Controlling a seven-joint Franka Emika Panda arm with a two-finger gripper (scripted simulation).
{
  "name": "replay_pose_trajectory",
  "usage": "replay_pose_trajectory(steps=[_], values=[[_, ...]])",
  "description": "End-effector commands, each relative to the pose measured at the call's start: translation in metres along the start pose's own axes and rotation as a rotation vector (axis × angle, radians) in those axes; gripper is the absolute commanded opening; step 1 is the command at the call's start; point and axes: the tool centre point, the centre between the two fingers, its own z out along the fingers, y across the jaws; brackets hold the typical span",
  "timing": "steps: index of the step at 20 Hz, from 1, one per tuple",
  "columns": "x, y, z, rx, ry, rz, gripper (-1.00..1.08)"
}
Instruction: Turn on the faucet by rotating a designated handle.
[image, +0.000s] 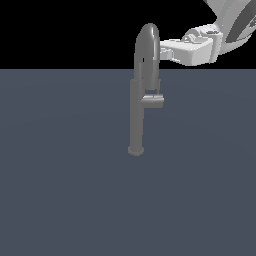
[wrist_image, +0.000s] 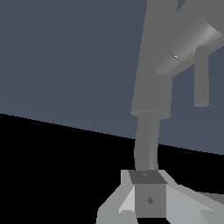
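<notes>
High at the arch of the spout, reaching in level from the exterior view's right with the pincer (image: 164, 50), its tips lying against or just beside the curved tube. Not showing plainly whether clenched or released: in the wrist view the fingers (wrist_image: 148, 199) are reading as one dark block between pale flanks, with no clear gap, so cannot tell. Not gripping anything that can be made out.

Looking outward, meeting the faucet (image: 136, 117) next: standing upright on a small round base on the flat grey floor (image: 60, 175), with the spout (image: 148, 42) curling over the top and coming back down on the exterior view's right of the column. Finding the handle (image: 153, 101) well below the pincer, at mid-height, sticking out sideways as a short stubby bar toward the exterior view's right, just under the spout's lower end.

Judging the step in hand as the approach, with the handle not yet touched. Doing it well probably means:

- Backing slightly clear of the spout before dropping, avoiding dragging along the tube.
- Descending on the exterior view's right of the column, down to the height of the bar.
- Setting the fingertips against the outer end of the bar, far from the column, for the most leverage.
- Pushing around the column's axis in a smooth arc, not straight across, keeping contact from slipping off the short bar.
- Watching the tight space between the spout's end and the bar, a likely place for snagging.
</notes>
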Motion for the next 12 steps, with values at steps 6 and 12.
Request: replay_pose_trajectory(steps=[6, 12], values=[[0.047, 0.0, -0.003, 0.142, -0.132, 0.128, -1.0], [0.068, 0.002, -0.001, 0.207, -0.192, 0.186, -1.0]])
